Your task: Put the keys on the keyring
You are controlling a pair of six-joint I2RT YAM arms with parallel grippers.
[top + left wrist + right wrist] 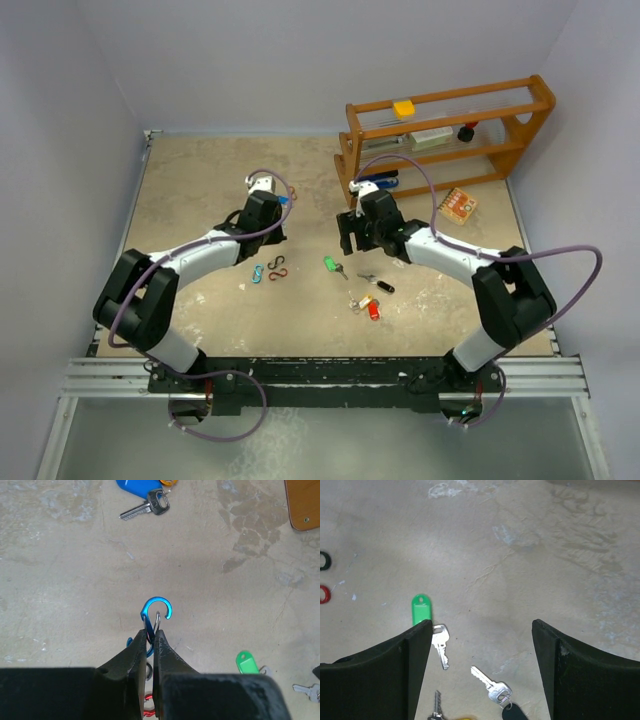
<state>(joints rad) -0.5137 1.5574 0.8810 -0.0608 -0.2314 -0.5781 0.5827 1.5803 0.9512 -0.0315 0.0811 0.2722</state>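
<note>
The left gripper point(148, 639) has its fingers pinched tight together, and out of the tips sticks a blue clip point(156, 607), S-shaped, with a thin silver wire gate. It hangs over the bare middle of the table point(200, 180), left of centre. The right gripper point(481, 635) stands spread wide with nothing between its fingers. It hovers just above the loose keys, which lie scattered right of centre towards the near side. The green-tagged key point(421, 610) sits right by its left finger. The black-tagged key point(492, 689) is a little nearer, and the red-tagged key point(374, 311) and a yellow-tagged key point(364, 302) lie close together nearer again. A blue-tagged key point(145, 507) lies apart from these, further back just beyond the left gripper. On the table near the left gripper, a teal clip point(257, 273), a black clip point(275, 263) and a red clip point(280, 272) lie huddled together.
</note>
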